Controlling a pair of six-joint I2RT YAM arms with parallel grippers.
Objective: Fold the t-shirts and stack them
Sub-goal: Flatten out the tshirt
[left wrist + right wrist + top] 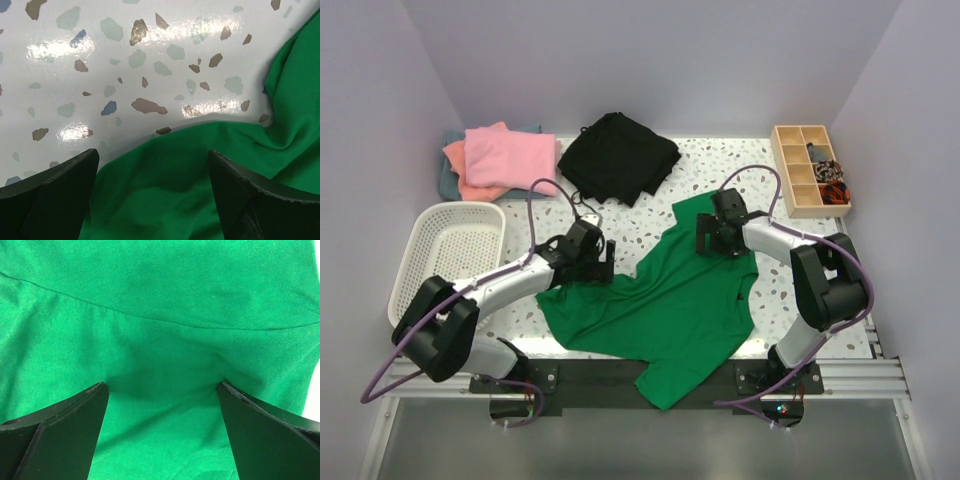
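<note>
A bright green t-shirt [670, 300] lies crumpled across the middle of the table, one part hanging over the front edge. My left gripper [598, 264] is open over its left edge; in the left wrist view the green cloth [200, 190] lies between and below the fingers [55, 195]. My right gripper [717, 238] is open over the shirt's far right part; the right wrist view shows green cloth [160, 340] with a seam filling the frame. Pink [510, 158], salmon-orange [460, 165] and grey-teal [446, 178] shirts lie stacked at the back left.
A black garment [618, 157] lies at the back centre. A white mesh basket [448, 250] stands at the left. A wooden compartment box [808, 170] with small items sits at the back right. Purple walls enclose the speckled table [720, 165].
</note>
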